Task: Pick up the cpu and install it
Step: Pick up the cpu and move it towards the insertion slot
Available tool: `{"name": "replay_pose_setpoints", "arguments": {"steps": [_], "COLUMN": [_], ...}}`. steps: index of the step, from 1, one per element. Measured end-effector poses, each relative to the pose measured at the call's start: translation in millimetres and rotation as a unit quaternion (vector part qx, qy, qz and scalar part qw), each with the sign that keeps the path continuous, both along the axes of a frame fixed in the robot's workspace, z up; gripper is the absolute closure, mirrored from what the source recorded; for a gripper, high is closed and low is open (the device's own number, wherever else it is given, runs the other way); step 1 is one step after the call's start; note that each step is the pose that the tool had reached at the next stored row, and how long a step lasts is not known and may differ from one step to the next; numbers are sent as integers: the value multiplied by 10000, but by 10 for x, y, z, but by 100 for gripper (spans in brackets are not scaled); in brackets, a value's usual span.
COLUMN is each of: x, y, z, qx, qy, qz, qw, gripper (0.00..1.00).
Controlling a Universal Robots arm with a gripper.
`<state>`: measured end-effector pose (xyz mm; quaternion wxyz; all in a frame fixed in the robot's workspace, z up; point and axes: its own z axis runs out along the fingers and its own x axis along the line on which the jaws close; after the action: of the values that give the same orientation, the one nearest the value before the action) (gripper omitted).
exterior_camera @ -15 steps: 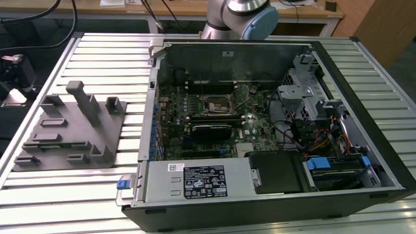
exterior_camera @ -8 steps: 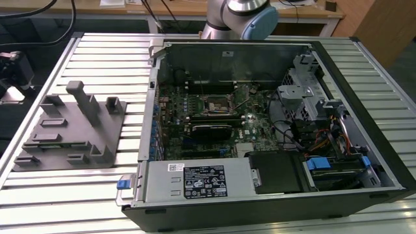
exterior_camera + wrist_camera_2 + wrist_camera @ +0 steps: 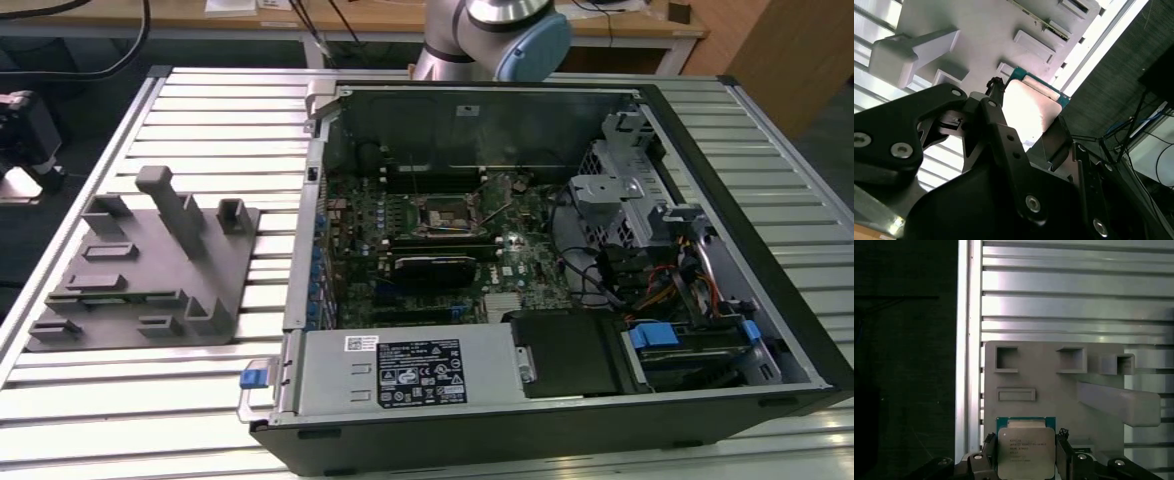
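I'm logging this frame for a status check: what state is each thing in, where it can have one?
gripper: shut on the cpu, a finger against each side.
cpu: gripped over the grey fixture, metal top toward the first wrist camera; lifted clear of it.
computer case: open, side panel off, lying on its side.

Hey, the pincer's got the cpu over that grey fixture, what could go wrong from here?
1. The pincer holds the cpu by two opposite edges only, so it could tilt or slip out.
2. The grey fixture has a raised post close beside the cpu; a sideways move might clip it.
3. The socket sits deep inside the computer case, near cables; a slightly skewed cpu could seat badly.
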<state>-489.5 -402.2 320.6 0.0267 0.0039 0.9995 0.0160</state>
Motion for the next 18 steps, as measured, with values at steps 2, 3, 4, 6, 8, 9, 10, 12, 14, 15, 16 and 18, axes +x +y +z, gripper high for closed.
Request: {"name": "replay_pose_setpoints", "arguments": {"steps": [2, 3, 4, 6, 8, 9, 10, 12, 14, 15, 16, 18], "x": [0, 0, 0, 0, 0, 0, 0, 0, 0, 0, 0, 0], "y": [0, 0, 0, 0, 0, 0, 0, 0, 0, 0, 0, 0], "z": [34, 52, 72, 115, 158, 181, 204, 250, 295, 317, 340, 404], "qx": [0, 0, 0, 0, 0, 0, 0, 0, 1, 1, 0, 0], "qy": [-2, -2, -3, -5, -7, -8, -8, -11, -13, -15, -16, -20], "qz": [0, 0, 0, 0, 0, 0, 0, 0, 0, 0, 0, 0], "qw": [10000, 10000, 10000, 10000, 10000, 10000, 10000, 10000, 10000, 10000, 10000, 10000], "gripper": [45, 45, 45, 45, 45, 45, 45, 45, 45, 45, 45, 45]}}
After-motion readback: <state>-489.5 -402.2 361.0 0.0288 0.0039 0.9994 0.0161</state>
